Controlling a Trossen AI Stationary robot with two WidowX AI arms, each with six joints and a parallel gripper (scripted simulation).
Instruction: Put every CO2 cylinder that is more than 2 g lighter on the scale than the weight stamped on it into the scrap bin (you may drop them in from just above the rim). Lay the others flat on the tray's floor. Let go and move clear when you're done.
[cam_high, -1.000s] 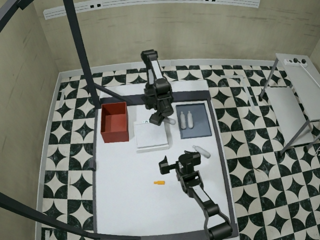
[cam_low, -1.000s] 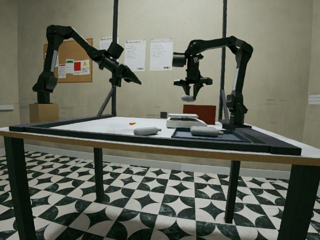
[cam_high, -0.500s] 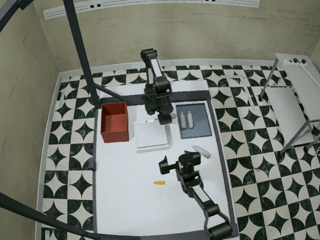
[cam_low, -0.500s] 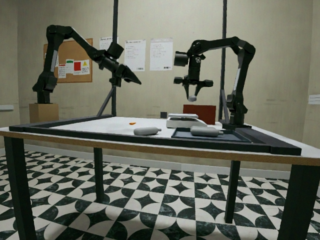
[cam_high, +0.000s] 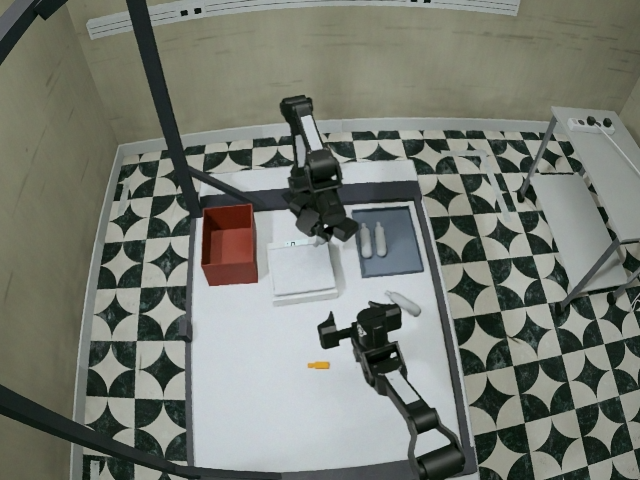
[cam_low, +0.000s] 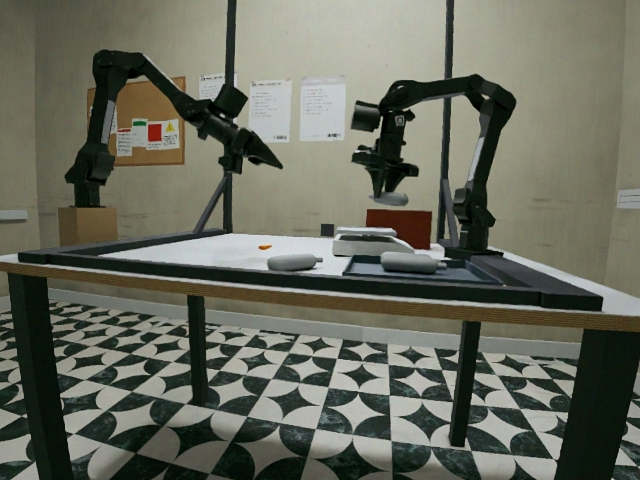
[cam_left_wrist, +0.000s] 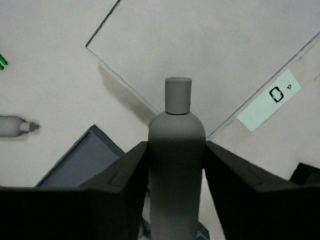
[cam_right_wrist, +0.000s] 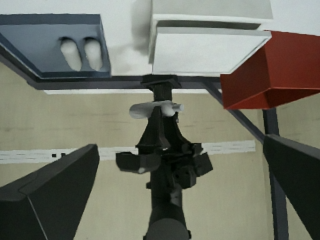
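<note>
In the left gripper (cam_high: 323, 238) (cam_low: 385, 195) (cam_left_wrist: 175, 148) (cam_right_wrist: 163, 106) we record a matte grey, bottle-necked metal cylinder (cam_high: 319, 240) (cam_low: 391, 198) (cam_left_wrist: 176, 120) (cam_right_wrist: 145, 108), pinched between the fingers around its body. We note it roughly level and in the air, near the display-side corner of the scale in the top view, touching neither scale nor tray.

Below it sits the white, square-topped scale (cam_high: 302, 268) (cam_low: 364, 249) (cam_left_wrist: 200, 50) (cam_right_wrist: 205, 50). Nothing rests on its platform; its pale green display (cam_high: 293, 242) (cam_left_wrist: 270, 100) shows a 0, the smaller mark beside it too small for us to read.

On one side of the scale we have the shallow blue-grey rectangular tray (cam_high: 403, 237) (cam_left_wrist: 90, 155) (cam_right_wrist: 30, 40). Two grey cylinders lie flat on its floor, side by side: the first tray cylinder (cam_high: 366, 242) (cam_right_wrist: 71, 54), nearer the scale, and the second tray cylinder (cam_high: 381, 241) (cam_right_wrist: 93, 54). On the scale's opposite side stands the deep red open-topped box, our scrap bin (cam_high: 230, 276) (cam_low: 408, 227) (cam_right_wrist: 300, 60).

Farther out, a loose grey cylinder (cam_high: 405, 304) (cam_low: 292, 262) (cam_left_wrist: 10, 126) lies on the white table (cam_high: 248, 403) (cam_low: 180, 253), outside the tray. Near it we see the right gripper (cam_high: 351, 310) (cam_low: 258, 165) (cam_right_wrist: 181, 147), raised, fingers spread, holding nothing. A small orange bottle-shaped piece (cam_high: 320, 365) (cam_low: 265, 247) lies beyond.
</note>
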